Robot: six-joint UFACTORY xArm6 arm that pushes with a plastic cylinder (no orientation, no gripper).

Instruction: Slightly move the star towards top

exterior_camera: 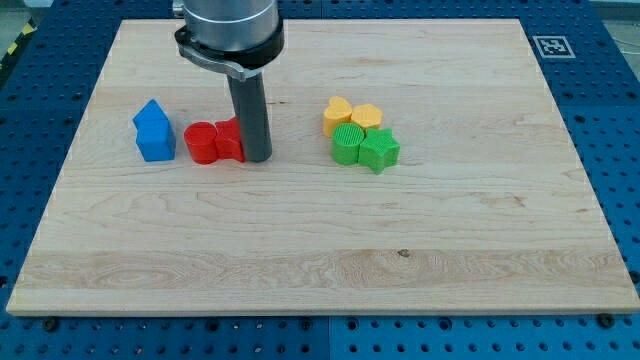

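Standing upright over the wooden desk [320, 250], the end effector [250, 110] is a single dark rod under a broad grey collar. It has no jaws to part or close and is clamped on nothing. My tip [257, 158] rests on the desk surface, right against the view's-right side of a red block [230, 140]. The rod partly covers that block, so I cannot make out its shape. Just beyond it, further to the view's left of my tip, a second red block [202, 142] with a rounded outline touches the first. Still further left, apart from the red pair, stand two touching blue blocks, a triangle above a cube. The task's piece, the green star [379, 150], lies well to the view's right of my tip at about the same level, with open wood between the two. It sits at the lower right of a tight cluster of four blocks. A round green block [347, 145] touches it on the side nearer my tip. Above these, toward the view's top, are two more: a yellow heart [338, 115] and a yellow hexagon [367, 116], side by side, with the hexagon just above the star. Far off to the upper right of my tip, a black-and-white marker [553, 45] sits just off the desk's corner. A blue perforated surface [30, 120] surrounds the desk.
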